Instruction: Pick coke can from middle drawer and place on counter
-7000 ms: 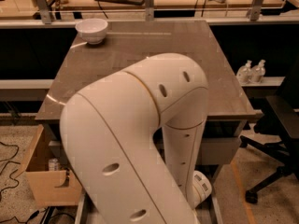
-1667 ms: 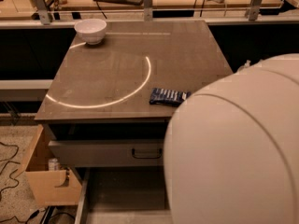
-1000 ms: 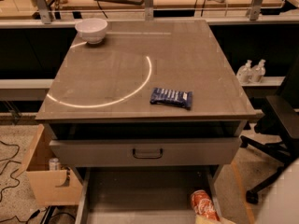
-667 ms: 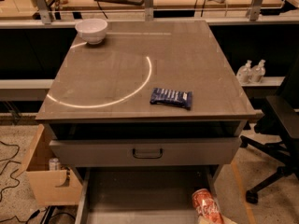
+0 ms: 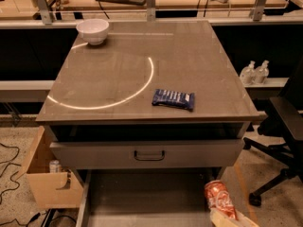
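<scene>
The coke can (image 5: 220, 200), red-orange with white markings, is upright and slightly tilted at the bottom right, over the right edge of the open middle drawer (image 5: 142, 197). Only the pale tip of my gripper (image 5: 232, 218) shows at the bottom edge, right below the can and against it, holding it; the rest of the arm is out of view. The counter (image 5: 118, 74), grey-brown with a pale arc, lies above and behind the can.
A dark-blue snack wrapper (image 5: 173, 99) lies on the counter's front right and a white bowl (image 5: 93, 30) at its back left. The upper drawer front (image 5: 149, 154) stands slightly out. A cardboard box (image 5: 47, 186) is left, an office chair (image 5: 284, 126) right.
The big white arm that blocked the view has swung down and out to the lower right. The can has moved a little up and to the right with the gripper.
</scene>
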Controlling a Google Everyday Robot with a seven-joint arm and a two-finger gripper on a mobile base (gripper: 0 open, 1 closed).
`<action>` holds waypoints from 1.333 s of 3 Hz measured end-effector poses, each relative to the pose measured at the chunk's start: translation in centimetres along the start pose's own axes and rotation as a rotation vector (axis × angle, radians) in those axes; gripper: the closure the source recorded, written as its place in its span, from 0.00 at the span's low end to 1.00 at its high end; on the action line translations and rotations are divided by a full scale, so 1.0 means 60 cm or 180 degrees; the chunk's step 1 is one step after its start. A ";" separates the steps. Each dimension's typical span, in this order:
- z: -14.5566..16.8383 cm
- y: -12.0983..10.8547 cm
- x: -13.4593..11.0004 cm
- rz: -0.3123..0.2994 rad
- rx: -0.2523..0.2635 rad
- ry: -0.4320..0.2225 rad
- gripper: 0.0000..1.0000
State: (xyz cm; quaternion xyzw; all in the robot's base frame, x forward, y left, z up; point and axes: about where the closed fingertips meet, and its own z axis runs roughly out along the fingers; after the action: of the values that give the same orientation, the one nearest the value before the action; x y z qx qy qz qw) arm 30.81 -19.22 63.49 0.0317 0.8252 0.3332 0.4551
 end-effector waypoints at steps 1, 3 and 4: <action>-0.015 -0.106 -0.003 0.0311 0.0058 -0.0089 1.00; -0.012 -0.094 -0.032 0.0245 -0.0022 -0.0110 1.00; -0.007 -0.069 -0.095 0.0059 -0.0117 -0.0125 1.00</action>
State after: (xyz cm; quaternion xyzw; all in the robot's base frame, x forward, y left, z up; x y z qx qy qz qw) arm 34.87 -24.68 65.40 0.0375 0.8095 0.3518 0.4686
